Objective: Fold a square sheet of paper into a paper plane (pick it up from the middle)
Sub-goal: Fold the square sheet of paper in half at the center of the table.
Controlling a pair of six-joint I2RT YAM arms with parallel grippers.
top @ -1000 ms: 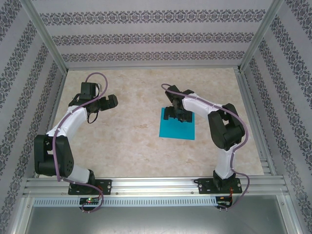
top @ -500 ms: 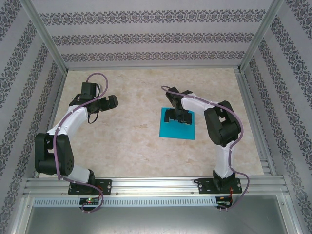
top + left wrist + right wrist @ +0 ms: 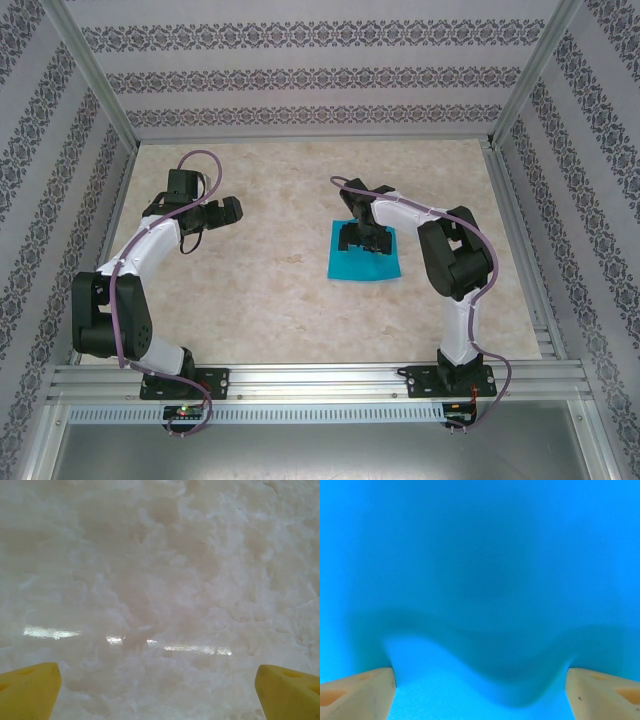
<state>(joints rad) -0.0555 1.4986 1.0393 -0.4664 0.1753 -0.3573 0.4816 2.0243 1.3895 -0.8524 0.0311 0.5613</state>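
Picking up from the middle is in hand: the right gripper (image 3: 366, 238) stands on the sheet (image 3: 362, 266), right of centre on the table (image 3: 270, 300), fingers (image 3: 357, 692) apart and pressing, a hump of paper between them. Next, I judge, they must pinch that hump without tearing. The left gripper (image 3: 207, 214) hangs wide apart over bare table. The sheet's far edge is hidden beneath the right gripper.

The square sheet of paper (image 3: 362, 268) is plain cyan-blue; the counter (image 3: 270, 295) cream, marbled; the fingers (image 3: 27, 690) yellow; the walls (image 3: 300, 75) white with dark floral stripes.
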